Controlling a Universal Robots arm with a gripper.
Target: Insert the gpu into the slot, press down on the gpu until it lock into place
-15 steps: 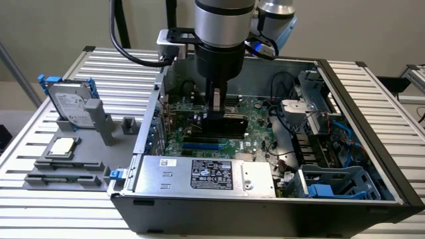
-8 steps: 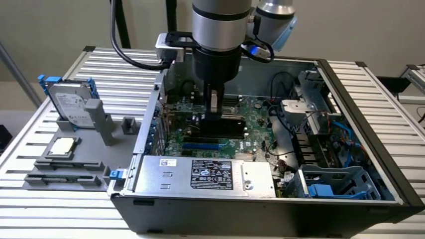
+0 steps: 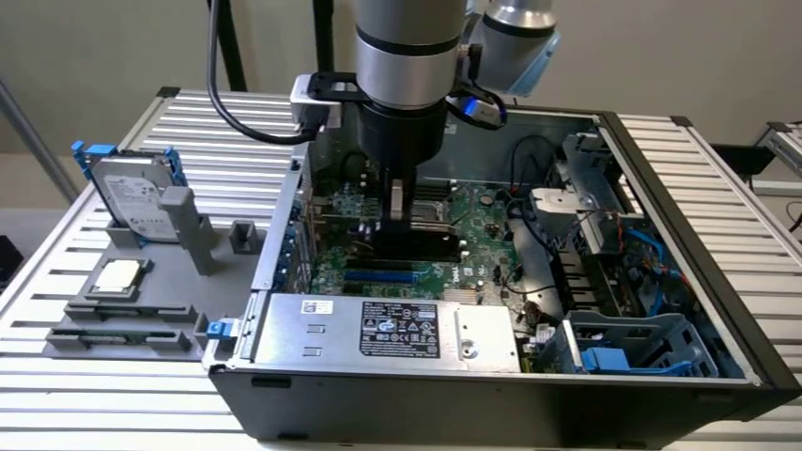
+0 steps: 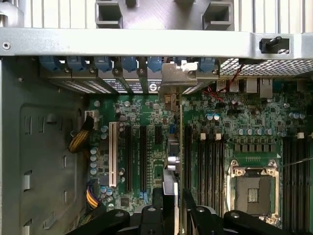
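Silver-grey arm [image 3: 401,56], pale-blue joint cap [image 3: 532,66], looping black cable [image 3: 232,103], black fingers [image 4: 157,203]

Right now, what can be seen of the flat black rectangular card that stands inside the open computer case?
The flat black gpu stands upright on its long edge inside the dark metal case, over the bright-blue plastic slot. The gripper is shut on its upper edge. Its thin silver metal bracket lies at the case's rear wall. Whether it is seated cannot be told.

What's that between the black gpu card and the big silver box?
The bright-blue slot, on the motherboard, lies between gpu and power-supply box; the exterior view shows it.
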